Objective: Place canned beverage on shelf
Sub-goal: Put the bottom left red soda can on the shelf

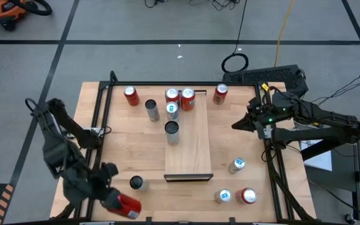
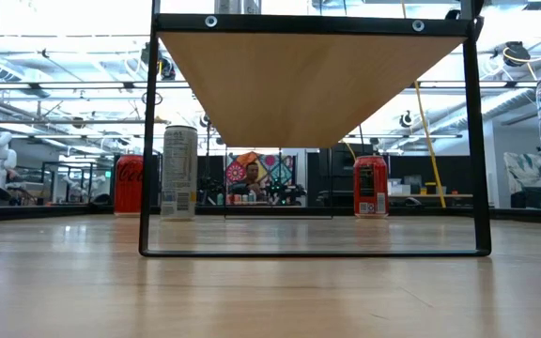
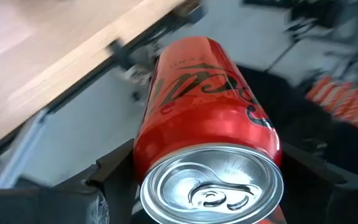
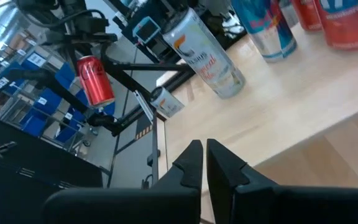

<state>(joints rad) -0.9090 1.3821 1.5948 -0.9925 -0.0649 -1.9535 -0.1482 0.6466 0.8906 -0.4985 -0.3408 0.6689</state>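
Can gripped, not yet shelved.
Left claw clamps the red can at lower left, off the bench edge; shelf mid-frame holds 4 cans; right claw together, waiting right.

Left gripper jaws spread wide; right gripper jaws closed.

Cans on shelf
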